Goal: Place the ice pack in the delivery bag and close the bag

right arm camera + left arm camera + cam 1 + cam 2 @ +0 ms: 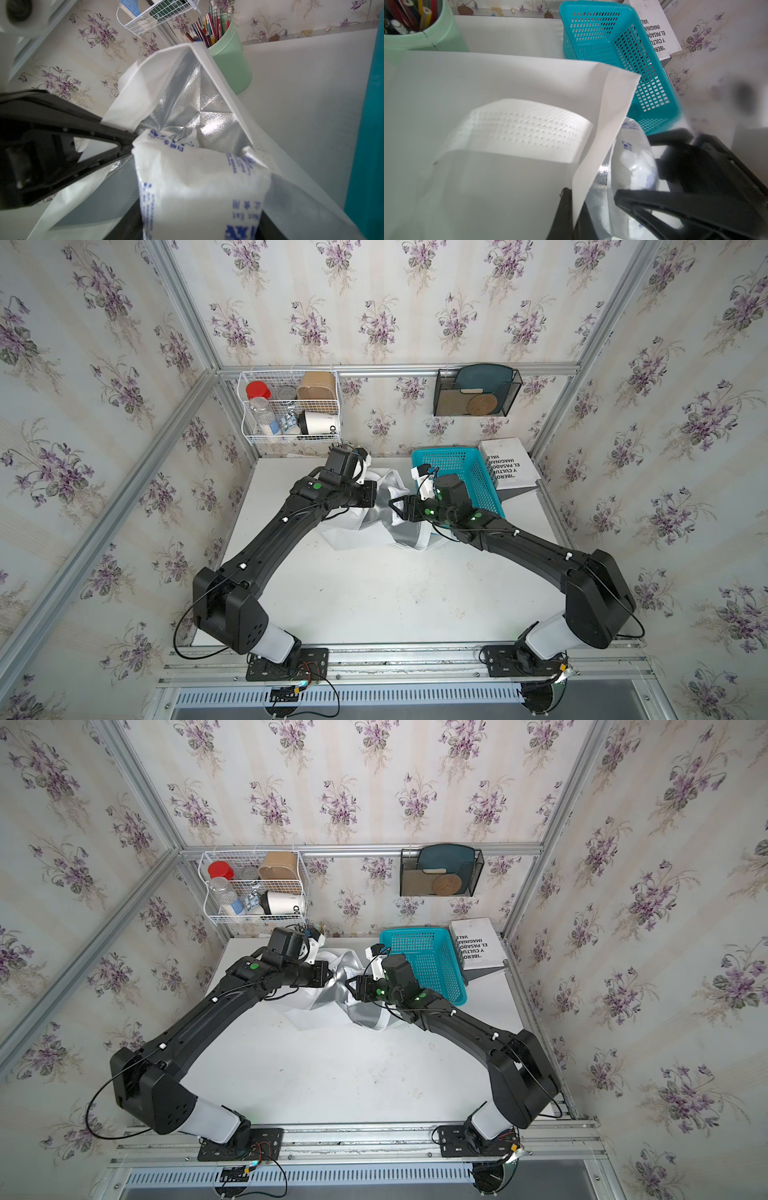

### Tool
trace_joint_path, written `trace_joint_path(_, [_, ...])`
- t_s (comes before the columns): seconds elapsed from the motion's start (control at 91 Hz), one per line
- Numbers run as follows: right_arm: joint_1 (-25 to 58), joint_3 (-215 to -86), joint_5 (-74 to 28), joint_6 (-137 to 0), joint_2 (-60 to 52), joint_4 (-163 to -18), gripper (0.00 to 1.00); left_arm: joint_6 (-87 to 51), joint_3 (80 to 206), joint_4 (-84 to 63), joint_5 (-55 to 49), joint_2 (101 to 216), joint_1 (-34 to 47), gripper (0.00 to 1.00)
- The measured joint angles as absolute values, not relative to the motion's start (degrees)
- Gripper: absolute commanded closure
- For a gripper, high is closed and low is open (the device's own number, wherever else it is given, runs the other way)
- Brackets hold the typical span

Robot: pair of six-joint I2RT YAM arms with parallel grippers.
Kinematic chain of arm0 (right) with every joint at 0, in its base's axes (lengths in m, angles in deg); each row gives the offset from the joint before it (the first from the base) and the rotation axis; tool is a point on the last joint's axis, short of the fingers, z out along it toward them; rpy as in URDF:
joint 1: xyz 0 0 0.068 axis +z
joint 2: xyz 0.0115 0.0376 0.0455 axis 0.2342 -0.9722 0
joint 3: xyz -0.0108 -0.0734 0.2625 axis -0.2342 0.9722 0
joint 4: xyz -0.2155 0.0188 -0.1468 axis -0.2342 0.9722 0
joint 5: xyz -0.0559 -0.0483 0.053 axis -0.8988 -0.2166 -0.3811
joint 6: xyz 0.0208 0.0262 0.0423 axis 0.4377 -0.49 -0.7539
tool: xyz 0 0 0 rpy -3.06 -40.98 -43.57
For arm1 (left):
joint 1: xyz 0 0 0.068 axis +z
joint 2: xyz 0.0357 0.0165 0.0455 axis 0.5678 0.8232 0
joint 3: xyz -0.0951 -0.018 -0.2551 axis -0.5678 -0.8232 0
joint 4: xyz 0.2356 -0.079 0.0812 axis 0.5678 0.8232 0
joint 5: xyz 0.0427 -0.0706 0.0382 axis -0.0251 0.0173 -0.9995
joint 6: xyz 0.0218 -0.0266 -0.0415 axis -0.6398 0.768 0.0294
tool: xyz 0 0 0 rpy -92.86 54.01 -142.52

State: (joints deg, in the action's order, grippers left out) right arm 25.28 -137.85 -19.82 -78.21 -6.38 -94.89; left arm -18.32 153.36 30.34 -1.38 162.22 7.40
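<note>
The white, foil-lined delivery bag [353, 531] lies on the surface [374, 593], with the left gripper [127, 136] jaws clenched on its rim. The right gripper [392, 506] jaws grasp the white, blue-printed ice pack [197, 187] at the bag's mouth. The wrist views plainly show a mint-green cup [230, 60] holding coloured pencils [209, 22].

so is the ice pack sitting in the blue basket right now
No, the ice pack is gripped by the right gripper at the foil-lined mouth of the delivery bag, outside the blue basket.

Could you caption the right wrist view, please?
The ice pack at the open, foil-lined delivery bag, rim pinched by the left gripper.
</note>
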Motion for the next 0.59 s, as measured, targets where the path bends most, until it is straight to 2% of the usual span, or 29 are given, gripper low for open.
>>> trace_joint_path(0.593, [28.76, -143.14, -21.51, -78.76, -14.05, -93.3, 0.53, -17.77, 151.37, 29.23, -1.36, 160.47, 7.53, 1.0])
